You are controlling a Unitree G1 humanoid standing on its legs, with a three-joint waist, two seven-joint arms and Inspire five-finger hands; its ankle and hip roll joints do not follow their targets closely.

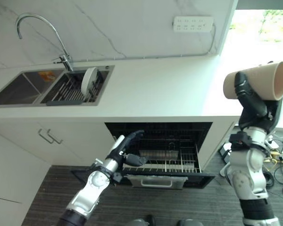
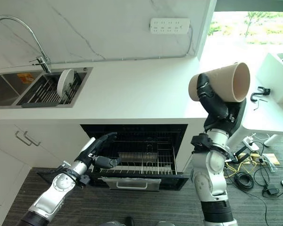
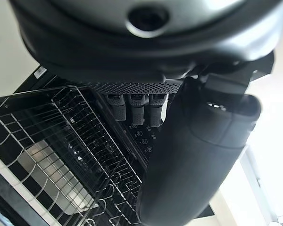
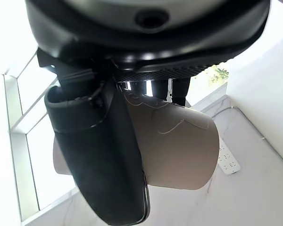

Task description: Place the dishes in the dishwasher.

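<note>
Beige cup (image 1: 259, 81) — held on its side in the right hand (image 1: 253, 104), raised above the counter's right end, mouth facing away from the sink. The thumb (image 4: 101, 160) lies along the cup's wall and the fingers (image 4: 153, 89) curl round the far side; the grip is closed on the cup. The left hand (image 1: 126, 149) hangs low before the open dishwasher (image 1: 160, 150), its fingers extended and a little apart, holding nothing. Just beyond the fingertips sits the wire rack (image 3: 70, 136), pulled out over the lowered door (image 1: 155, 181); a metal tray (image 1: 158, 155) rests in the rack. Well away from both hands, a white plate (image 1: 88, 82) stands on edge in the sink's drainer basket (image 1: 66, 92), beside the chrome tap (image 1: 40, 35).
</note>
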